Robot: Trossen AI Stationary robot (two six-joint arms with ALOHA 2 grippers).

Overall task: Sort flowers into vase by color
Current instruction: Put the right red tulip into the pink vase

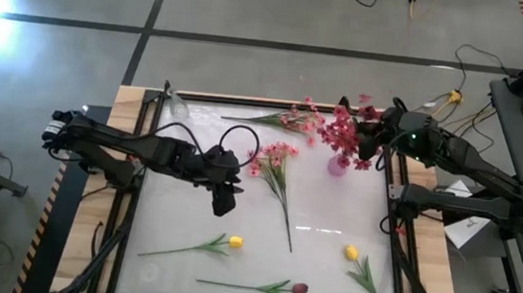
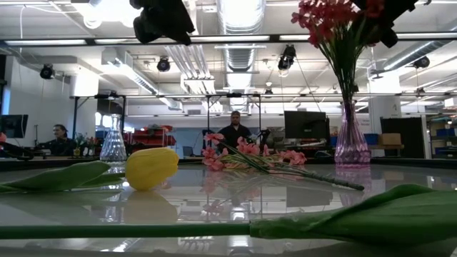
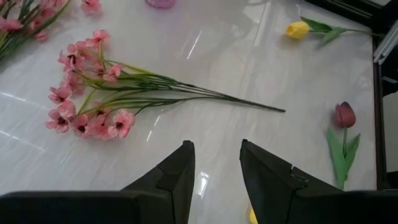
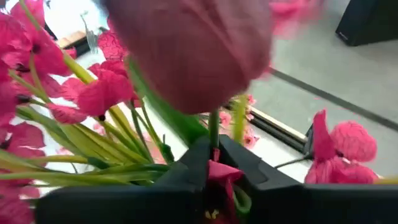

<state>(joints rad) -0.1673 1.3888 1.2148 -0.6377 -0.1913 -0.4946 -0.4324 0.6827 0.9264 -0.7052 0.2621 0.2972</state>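
A pink vase (image 1: 337,164) (image 2: 352,143) at the far right holds red blossom sprays (image 1: 345,130) (image 2: 335,25). My right gripper (image 1: 370,136) (image 4: 211,152) is among them, shut on a stem under a dull maroon bud (image 4: 193,50). A pink spray (image 1: 277,160) (image 3: 93,99) lies flat mid-table, another (image 1: 295,121) at the far edge. My left gripper (image 1: 226,199) (image 3: 216,165) hangs open above the table beside the mid-table spray's stem, touching nothing. Two yellow tulips (image 1: 235,243) (image 1: 351,252) and a maroon bud (image 1: 300,289) lie near the front. My right gripper pinches a thin green stem (image 4: 213,132) between its two fingertips, just below the maroon bud. The bud stands up above the fingers, close to the camera. A red petal (image 4: 219,173) also lies between the fingers farther back. The stem's lower part is hidden by the fingers.
A clear glass vase (image 1: 177,108) (image 2: 113,139) stands at the far left corner. Green leaves (image 2: 371,214) lie along the front edge. A raised frame (image 1: 141,154) borders the glossy table. People (image 2: 235,130) sit in the room beyond.
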